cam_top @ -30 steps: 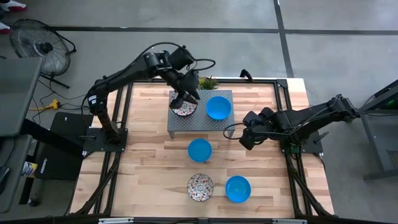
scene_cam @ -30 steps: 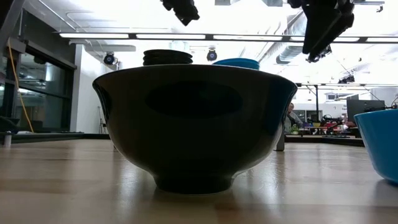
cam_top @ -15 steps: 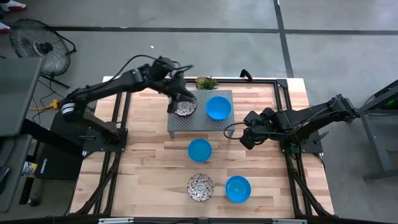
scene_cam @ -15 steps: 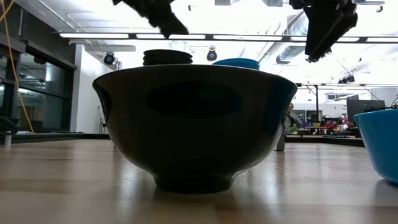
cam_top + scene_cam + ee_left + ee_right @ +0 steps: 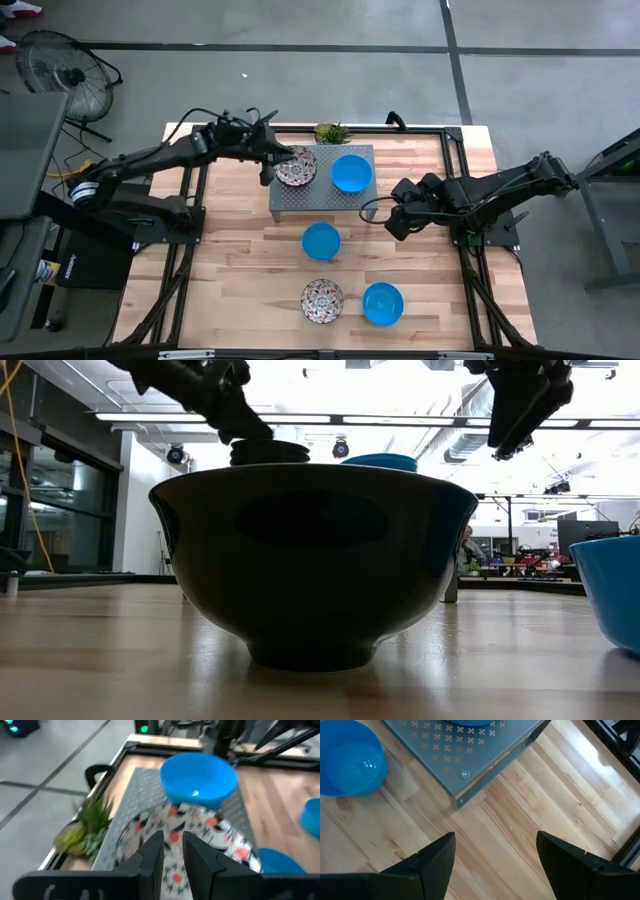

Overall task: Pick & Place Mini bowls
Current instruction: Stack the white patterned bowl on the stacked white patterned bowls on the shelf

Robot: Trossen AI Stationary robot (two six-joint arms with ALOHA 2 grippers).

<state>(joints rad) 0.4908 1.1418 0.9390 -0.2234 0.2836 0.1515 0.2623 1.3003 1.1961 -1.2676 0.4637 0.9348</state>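
A grey perforated platform (image 5: 285,200) at the table's far middle carries a floral bowl (image 5: 297,167) and a blue bowl (image 5: 351,172) side by side. In the low view the floral one (image 5: 270,452) shows layered rims, like a stack. On the wood rest a blue bowl (image 5: 321,240), a floral bowl (image 5: 322,300) and another blue bowl (image 5: 382,303). My left gripper (image 5: 273,160) hovers just left of the platform's floral bowl (image 5: 200,827), its fingers a narrow gap apart. My right gripper (image 5: 393,218) waits open above bare wood, right of the platform (image 5: 470,750).
A small green plant (image 5: 333,131) stands at the platform's far edge, close to my left gripper (image 5: 172,840). In the low view the near floral bowl (image 5: 310,560) fills the picture, dark against the light. Bare wood lies left of the platform and along the table's near left.
My left gripper has drawn back from above the platform's floral bowl toward the table's left edge and come lower, the arm stretching out flatter. The floral bowl stays on the platform.
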